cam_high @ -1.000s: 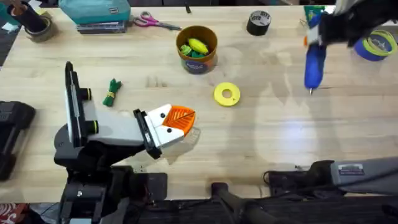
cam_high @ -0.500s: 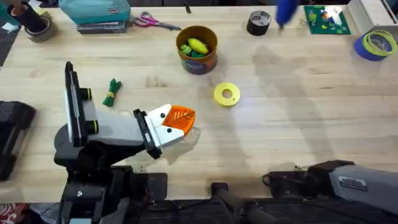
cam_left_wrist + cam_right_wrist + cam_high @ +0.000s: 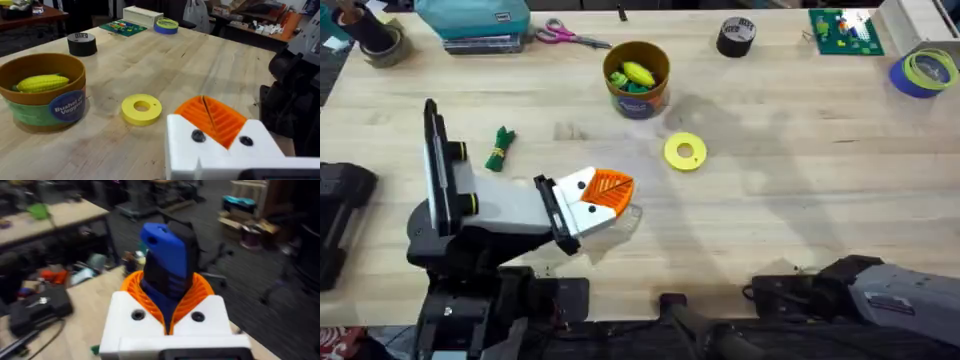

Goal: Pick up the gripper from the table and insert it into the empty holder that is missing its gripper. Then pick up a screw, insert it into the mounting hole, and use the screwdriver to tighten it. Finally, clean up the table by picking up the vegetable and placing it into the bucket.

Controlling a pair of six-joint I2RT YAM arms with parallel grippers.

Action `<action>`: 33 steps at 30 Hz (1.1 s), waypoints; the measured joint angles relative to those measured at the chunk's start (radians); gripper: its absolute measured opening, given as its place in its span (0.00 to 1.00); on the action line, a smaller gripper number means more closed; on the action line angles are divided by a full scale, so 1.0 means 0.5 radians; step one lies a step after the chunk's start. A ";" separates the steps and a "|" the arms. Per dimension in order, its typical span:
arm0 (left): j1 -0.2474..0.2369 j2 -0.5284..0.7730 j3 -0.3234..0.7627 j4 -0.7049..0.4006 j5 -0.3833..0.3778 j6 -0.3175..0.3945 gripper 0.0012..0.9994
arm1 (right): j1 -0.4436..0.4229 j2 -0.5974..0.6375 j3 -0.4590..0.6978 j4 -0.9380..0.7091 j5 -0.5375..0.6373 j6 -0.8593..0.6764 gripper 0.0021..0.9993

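Note:
The blue screwdriver (image 3: 162,250) stands up between the orange pads of my right gripper (image 3: 167,287), which is shut on it, raised with the room floor behind it. My left gripper (image 3: 613,190) rests low over the near-left table, its orange pads (image 3: 220,117) pressed together with nothing between them. The dark green vegetable (image 3: 500,148) lies on the wood to the left of that gripper. The orange-brown bucket (image 3: 637,78) stands at the far middle with a yellow corn piece inside; in the left wrist view the bucket (image 3: 42,92) faces the gripper. The loose gripper, holder and screw are out of view.
A yellow disc (image 3: 685,151) lies between the bucket and my left gripper. A black tape roll (image 3: 736,36), a green board (image 3: 842,30) and blue tape (image 3: 925,72) sit at the far right. Scissors (image 3: 570,36) and a teal case (image 3: 470,18) sit at the far left.
My right gripper carried the screwdriver from over the right side toward the far edge, then up out of the overhead view. The left arm has not moved.

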 joint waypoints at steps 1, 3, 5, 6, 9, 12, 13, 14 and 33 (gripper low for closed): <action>0.000 0.000 0.000 0.000 -0.002 0.000 0.01 | 0.024 0.000 0.000 0.047 -0.047 0.019 0.02; 0.000 -0.001 0.000 0.000 -0.004 0.000 0.01 | 0.068 0.000 0.000 0.127 -0.150 0.050 0.02; 0.000 0.000 0.000 0.000 -0.004 0.000 0.01 | 0.112 0.000 0.000 0.208 -0.263 0.069 0.02; 0.000 0.000 0.000 0.000 -0.004 0.000 0.01 | 0.130 0.000 0.000 0.248 -0.311 0.082 0.02; 0.000 -0.001 0.000 0.000 -0.004 0.000 0.01 | 0.185 -0.002 0.000 0.342 -0.444 0.122 0.02; 0.000 0.000 0.000 0.001 -0.005 0.000 0.01 | 0.239 -0.005 0.000 0.359 -0.523 0.155 0.02; 0.000 0.000 0.000 0.000 -0.004 0.000 0.01 | 0.261 -0.005 0.000 0.360 -0.539 0.159 0.02; 0.000 -0.001 0.000 0.000 -0.004 0.000 0.01 | 0.282 -0.005 0.000 0.360 -0.550 0.163 0.02; 0.000 0.000 0.000 0.000 -0.004 0.000 0.01 | 0.577 -0.005 0.000 0.364 -0.607 0.192 0.02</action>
